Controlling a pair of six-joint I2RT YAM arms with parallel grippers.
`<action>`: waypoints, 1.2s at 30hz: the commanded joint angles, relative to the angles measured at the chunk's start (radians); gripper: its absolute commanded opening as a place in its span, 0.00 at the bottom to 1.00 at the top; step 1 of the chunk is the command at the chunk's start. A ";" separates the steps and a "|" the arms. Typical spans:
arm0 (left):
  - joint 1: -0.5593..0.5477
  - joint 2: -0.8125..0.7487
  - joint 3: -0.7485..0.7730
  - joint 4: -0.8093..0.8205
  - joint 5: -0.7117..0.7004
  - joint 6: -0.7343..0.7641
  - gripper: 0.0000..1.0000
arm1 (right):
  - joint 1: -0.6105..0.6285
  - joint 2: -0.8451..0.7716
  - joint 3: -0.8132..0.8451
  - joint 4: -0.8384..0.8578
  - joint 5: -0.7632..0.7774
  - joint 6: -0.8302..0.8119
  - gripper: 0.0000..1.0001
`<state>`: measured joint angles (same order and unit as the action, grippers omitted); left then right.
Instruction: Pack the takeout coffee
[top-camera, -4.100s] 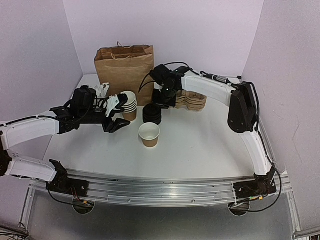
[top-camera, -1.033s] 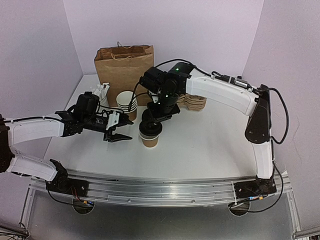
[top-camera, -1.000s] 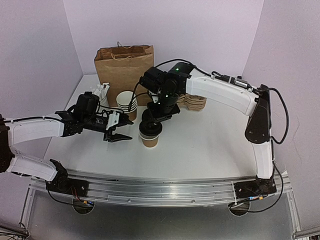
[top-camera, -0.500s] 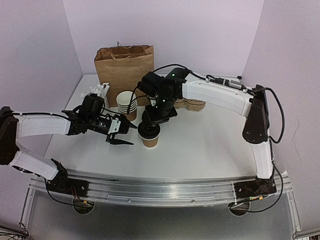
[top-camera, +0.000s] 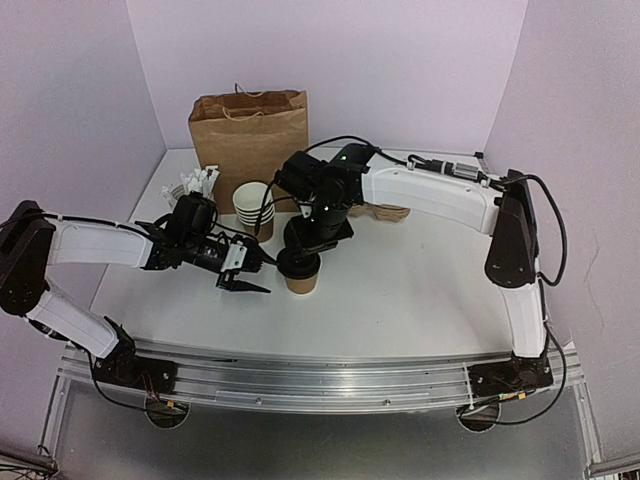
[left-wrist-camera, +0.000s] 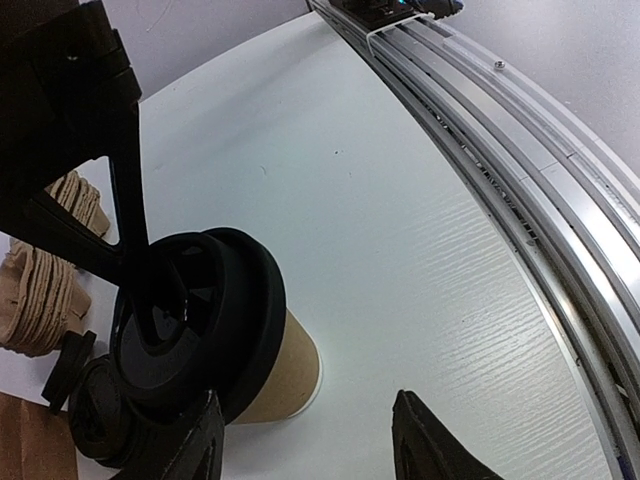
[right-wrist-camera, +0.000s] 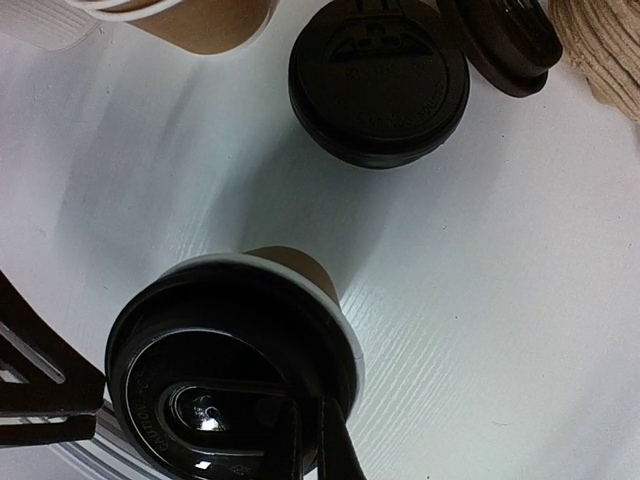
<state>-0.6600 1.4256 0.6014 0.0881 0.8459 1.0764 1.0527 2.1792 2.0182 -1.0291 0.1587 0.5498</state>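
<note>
The cup (top-camera: 300, 281) is standing upright on the bench (top-camera: 400, 290), in the middle and a little toward the near edge, in front of the bag (top-camera: 248, 130). The black lid (top-camera: 298, 262) is lying across the cup's mouth. In the right wrist view a sliver of the cup's white rim is showing past one side of the lid, so it is not sitting square; whether it is pressed on I cannot tell.

The right gripper (top-camera: 303, 252) is reaching down from behind onto the cup, its fingers clenched together and pressing on the lid's top.

The left gripper (top-camera: 262, 275) is lying low over the bench just beside the cup's left side, released, with its jaws standing apart. In the left wrist view the cup's base is sitting ahead of the two fingers, between their lines, and neither finger is touching it.

Behind the cup, a lid stack (right-wrist-camera: 380, 85) is resting on the bench. A cup stack (top-camera: 255, 208) is standing near the bag's foot, and brown carriers (top-camera: 390, 211) are lying behind the right arm.
</note>
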 joint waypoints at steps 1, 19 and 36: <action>0.003 0.029 0.041 0.025 0.044 0.028 0.56 | 0.008 0.026 0.011 -0.004 0.025 -0.001 0.00; 0.003 0.019 0.055 -0.013 0.062 0.100 0.57 | 0.023 0.043 0.110 -0.101 0.068 0.007 0.00; 0.004 0.083 0.072 0.024 0.052 0.085 0.56 | 0.026 0.055 0.077 -0.098 0.066 0.014 0.00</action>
<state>-0.6590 1.4940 0.6347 0.0822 0.8876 1.1534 1.0685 2.2208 2.0987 -1.1080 0.2214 0.5498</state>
